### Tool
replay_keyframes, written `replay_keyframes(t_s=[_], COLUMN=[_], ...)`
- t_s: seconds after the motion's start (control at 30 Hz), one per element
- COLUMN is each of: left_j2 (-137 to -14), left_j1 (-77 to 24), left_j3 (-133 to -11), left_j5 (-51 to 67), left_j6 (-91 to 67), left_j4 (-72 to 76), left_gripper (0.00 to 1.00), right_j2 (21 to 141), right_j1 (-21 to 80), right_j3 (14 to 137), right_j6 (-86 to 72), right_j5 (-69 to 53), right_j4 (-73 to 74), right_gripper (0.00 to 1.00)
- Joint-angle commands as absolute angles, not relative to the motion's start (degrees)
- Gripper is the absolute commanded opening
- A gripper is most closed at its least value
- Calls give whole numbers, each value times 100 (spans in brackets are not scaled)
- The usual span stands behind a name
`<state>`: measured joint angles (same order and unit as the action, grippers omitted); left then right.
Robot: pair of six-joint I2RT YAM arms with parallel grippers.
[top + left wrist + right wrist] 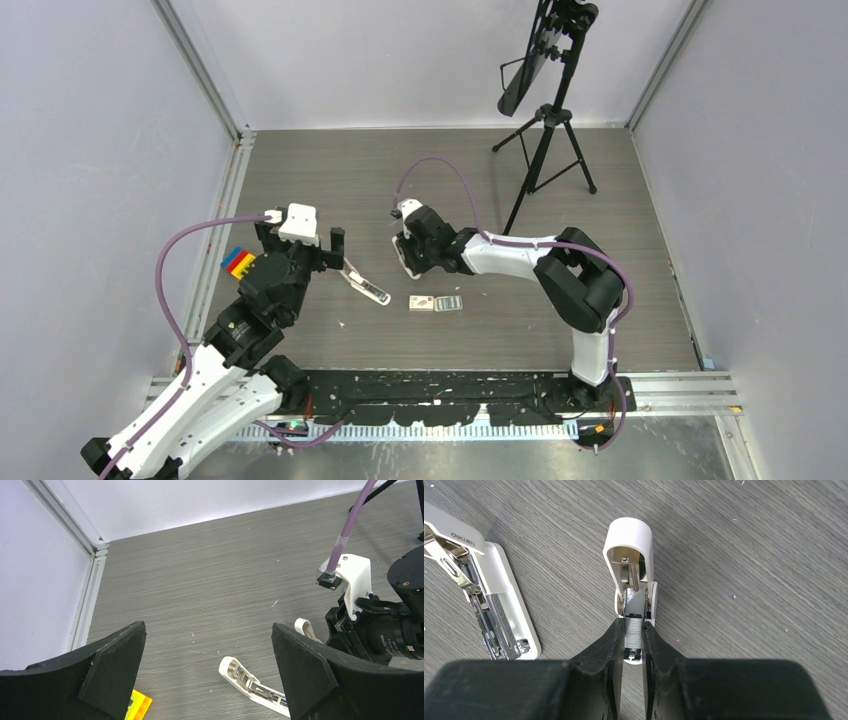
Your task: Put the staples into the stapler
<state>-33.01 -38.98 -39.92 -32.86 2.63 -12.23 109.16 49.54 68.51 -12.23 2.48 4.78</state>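
Note:
The stapler (367, 287), long, slim and white, lies open on the table with its silver channel (499, 630) facing up. My left gripper (207, 630) hovers open above and behind it, holding nothing. My right gripper (634, 627) is shut on a silvery strip of staples (633, 636). That strip lies along the metal channel of a shorter white stapler (629, 535), whose cap is swung open. The small white staples box (421, 303) and its grey tray (450, 302) lie side by side in front of the right gripper (408, 252).
A yellow, blue and red block (238, 262) sits to the left of my left arm. A black tripod (545, 140) stands at the back right. Metal rails and grey walls border the table.

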Motion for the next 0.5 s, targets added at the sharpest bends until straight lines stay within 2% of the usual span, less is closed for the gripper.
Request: replay_keyframes(t_s=[0.0, 0.1, 0.27, 0.47], left_j2=[-3239, -3234, -3225, -3212], left_j1=[-3902, -3902, -3902, -3902], left_j3=[-3994, -3990, -3990, -3995], left_j5=[-3234, -3219, -3197, -3199], left_j6=[281, 273, 268, 255], left_j4=[-888, -888, -896, -901], left_gripper=[99, 99, 99, 99], right_j2=[10797, 10725, 10514, 10434], right_j1=[5024, 5019, 5027, 5014], right_j3=[7031, 7092, 7201, 7313], right_j6=[-1177, -1182, -1228, -1247], right_j5=[275, 249, 286, 712], right_j4=[703, 810, 861, 766], right_gripper=[23, 30, 47, 51])
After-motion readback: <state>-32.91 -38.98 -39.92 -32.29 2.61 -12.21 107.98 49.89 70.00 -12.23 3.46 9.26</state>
